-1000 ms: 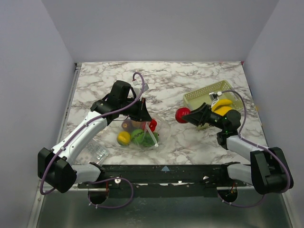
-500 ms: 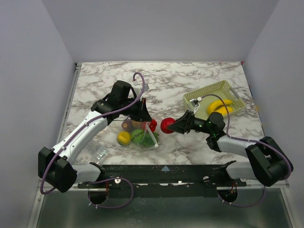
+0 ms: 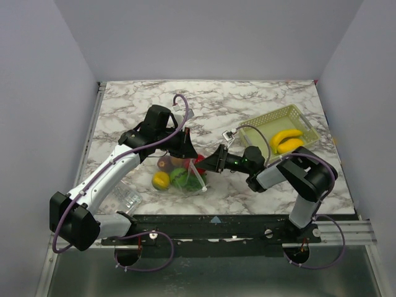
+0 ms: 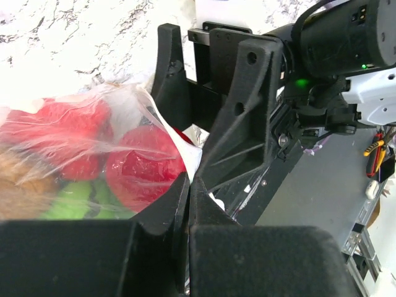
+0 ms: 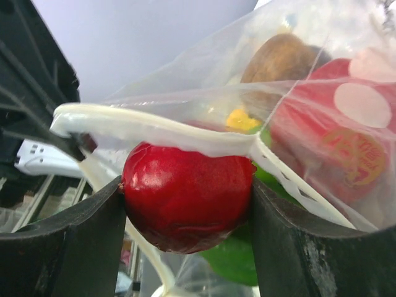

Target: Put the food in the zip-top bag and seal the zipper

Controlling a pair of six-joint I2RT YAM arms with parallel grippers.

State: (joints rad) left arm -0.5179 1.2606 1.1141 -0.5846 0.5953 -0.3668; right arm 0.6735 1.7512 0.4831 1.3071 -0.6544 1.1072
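Note:
The clear zip-top bag (image 3: 197,183) lies near the table's front with its mouth held up. Inside it are several pieces of food, among them a yellow one (image 3: 161,180), a green one (image 3: 179,178) and a brown one (image 3: 165,163). My left gripper (image 3: 185,150) (image 4: 189,182) is shut on the bag's upper edge by the zipper (image 5: 161,133). My right gripper (image 3: 207,164) (image 5: 189,204) is closed on a glossy red fruit (image 5: 185,201) (image 3: 199,163). It holds the fruit right at the bag's mouth, just under the white zipper strip.
A pale green basket (image 3: 296,117) stands at the right with yellow bananas (image 3: 286,141) in it. A small crinkly clear packet (image 3: 127,198) lies by the left arm near the front edge. The two grippers are very close together at the bag.
My right arm has swung left from beside the basket to the bag's mouth, carrying the red fruit. The left arm and the bag have stayed put.

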